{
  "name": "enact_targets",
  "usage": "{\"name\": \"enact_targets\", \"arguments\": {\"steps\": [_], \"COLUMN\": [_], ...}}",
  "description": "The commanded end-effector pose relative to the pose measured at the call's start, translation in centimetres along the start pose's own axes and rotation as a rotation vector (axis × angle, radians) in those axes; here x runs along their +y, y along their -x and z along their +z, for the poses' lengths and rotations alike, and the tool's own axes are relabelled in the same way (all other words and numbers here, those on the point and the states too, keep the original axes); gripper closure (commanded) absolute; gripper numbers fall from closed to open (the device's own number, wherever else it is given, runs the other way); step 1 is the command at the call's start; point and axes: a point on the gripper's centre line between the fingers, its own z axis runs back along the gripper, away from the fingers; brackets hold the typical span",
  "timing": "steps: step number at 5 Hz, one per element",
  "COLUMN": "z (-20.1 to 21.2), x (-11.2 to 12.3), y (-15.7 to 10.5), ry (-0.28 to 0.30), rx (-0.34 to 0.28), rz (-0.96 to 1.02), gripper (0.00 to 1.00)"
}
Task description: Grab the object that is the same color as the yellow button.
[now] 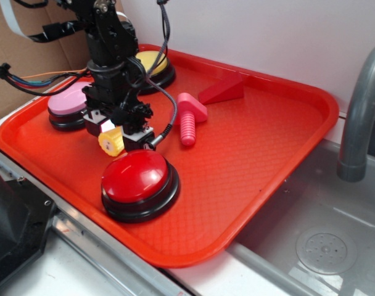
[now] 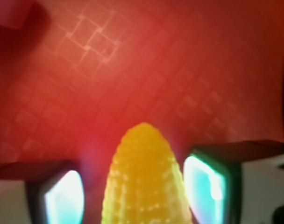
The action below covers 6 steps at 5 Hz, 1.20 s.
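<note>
Right now everything sits on the big red plastic cafeteria tray (image 1: 267, 160) with its waffle-textured floor, which fills most of the exterior view and stops just short of a steel sink (image 1: 323, 246) at lower right, where a grey faucet (image 1: 360, 117) curves up. Over the tray's upper left stands the black robot arm (image 1: 110, 49), reaching down between three push buttons: the large red domed button (image 1: 138, 182) at lower centre, the pink-topped button (image 1: 69, 102) at far left, and the flat yellow-topped round button (image 1: 152, 61) behind the arm. To the right of the arm lie a pink screw-shaped toy (image 1: 189, 117) and a red wedge block (image 1: 223, 90). The gripper (image 1: 123, 137) has its two fingers set either side of the small yellow ribbed plastic corn cob (image 2: 146, 179); in the wrist view the cob rises from bottom centre with its tapered tip pointing up the frame, its long axis running out along the fingers, and the pale pads (image 2: 205, 186) sit narrow, close to or touching its flanks, which I judge to be a hold. From outside, the cob shows just above the red button's rim, so any lift should go straight up; open tray lies to the right.
</note>
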Motion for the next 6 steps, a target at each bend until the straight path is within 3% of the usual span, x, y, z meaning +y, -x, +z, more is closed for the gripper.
{"name": "enact_targets", "arguments": {"steps": [1, 2, 4, 5, 6], "z": [5.0, 9.6, 18.3, 19.6, 17.9], "x": [0.7, 1.3, 1.5, 2.6, 3.7], "y": [-0.1, -0.3, -0.1, 0.4, 0.5], "ry": [-0.023, -0.033, -0.025, 0.000, -0.038], "rx": [-0.013, -0.044, -0.199, -0.241, -0.160], "rz": [0.003, -0.011, -0.022, 0.001, 0.025], "gripper": [1.00, 1.00, 1.00, 1.00, 1.00]}}
